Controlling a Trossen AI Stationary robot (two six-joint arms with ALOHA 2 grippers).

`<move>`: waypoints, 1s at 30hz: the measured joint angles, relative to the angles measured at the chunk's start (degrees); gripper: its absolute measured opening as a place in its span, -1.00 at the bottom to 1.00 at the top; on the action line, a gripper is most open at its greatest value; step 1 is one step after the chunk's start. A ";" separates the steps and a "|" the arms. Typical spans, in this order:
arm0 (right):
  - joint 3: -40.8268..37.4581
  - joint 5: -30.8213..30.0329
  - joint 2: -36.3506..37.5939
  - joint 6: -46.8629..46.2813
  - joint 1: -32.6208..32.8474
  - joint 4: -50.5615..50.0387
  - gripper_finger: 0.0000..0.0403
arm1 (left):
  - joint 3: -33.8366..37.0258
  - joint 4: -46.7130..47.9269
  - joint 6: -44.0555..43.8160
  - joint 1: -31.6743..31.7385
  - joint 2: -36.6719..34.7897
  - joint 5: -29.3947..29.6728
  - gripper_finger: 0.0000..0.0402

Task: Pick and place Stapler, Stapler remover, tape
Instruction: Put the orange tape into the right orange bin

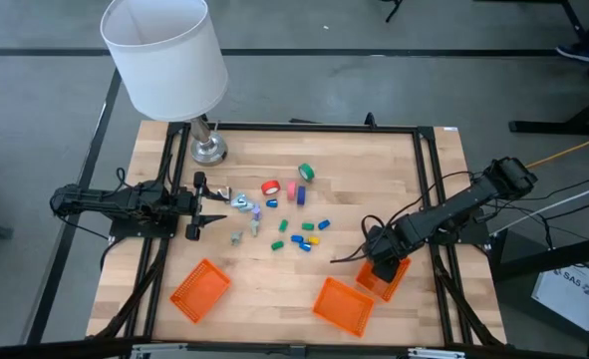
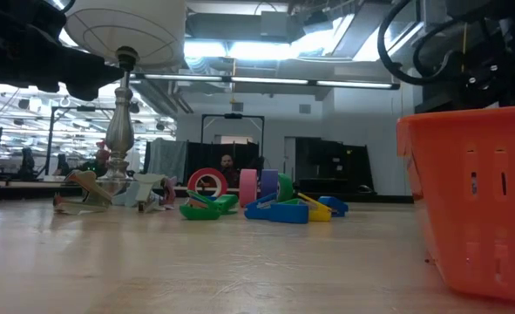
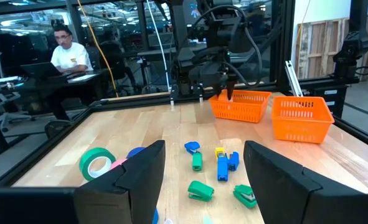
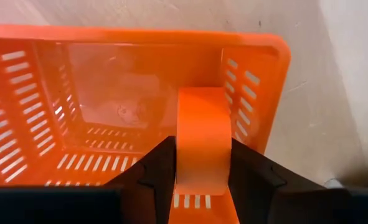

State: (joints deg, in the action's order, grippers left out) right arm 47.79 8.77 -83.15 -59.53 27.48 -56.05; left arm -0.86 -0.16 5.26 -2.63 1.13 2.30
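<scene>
Right wrist view: the right gripper [image 4: 200, 171] pinches an orange tape roll [image 4: 200, 140] above an orange basket [image 4: 59, 93].

Only one legible marking was found: "SA5", printed dark on a white sheet [image 1: 571, 289] lying on the floor beyond the table's right edge, in the high view. Smaller print beneath it could not be read. Nothing readable elsewhere.

R gripper [image 4: 199, 163] fingers clamped, arm bent low; L gripper [image 1: 202, 206] fingers apart, seemingly hovering.
</scene>
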 joint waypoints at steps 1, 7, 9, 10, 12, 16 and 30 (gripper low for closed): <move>0.00 0.45 0.12 -0.01 -0.20 -0.02 -0.34 | 0.02 0.00 0.00 0.00 -0.02 -0.01 0.07; 0.00 1.70 0.91 -0.02 -0.86 -0.07 -0.34 | 0.00 0.00 0.00 0.00 -0.01 0.00 0.08; 0.00 1.80 0.91 -0.02 -0.84 -0.07 -0.34 | 0.02 0.00 0.00 0.00 -0.02 0.00 0.07; 0.00 1.80 0.91 -0.02 -0.84 -0.04 -0.34 | 0.02 0.00 0.00 0.00 0.00 -0.01 0.07; 0.00 1.80 0.91 -0.04 -0.86 -0.07 -0.34 | 0.01 0.00 0.00 0.00 -0.02 0.00 0.07; 0.00 1.80 0.91 -0.04 -0.84 -0.05 -0.34 | 0.00 0.00 0.00 0.00 -0.02 0.00 0.08; 0.00 1.54 0.89 0.14 -0.84 0.65 -0.34 | 0.00 0.00 0.00 0.00 -0.02 0.00 0.07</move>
State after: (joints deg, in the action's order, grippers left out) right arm 47.79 10.31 -82.26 -59.38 26.63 -55.40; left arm -0.86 -0.16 5.26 -2.63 1.10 2.31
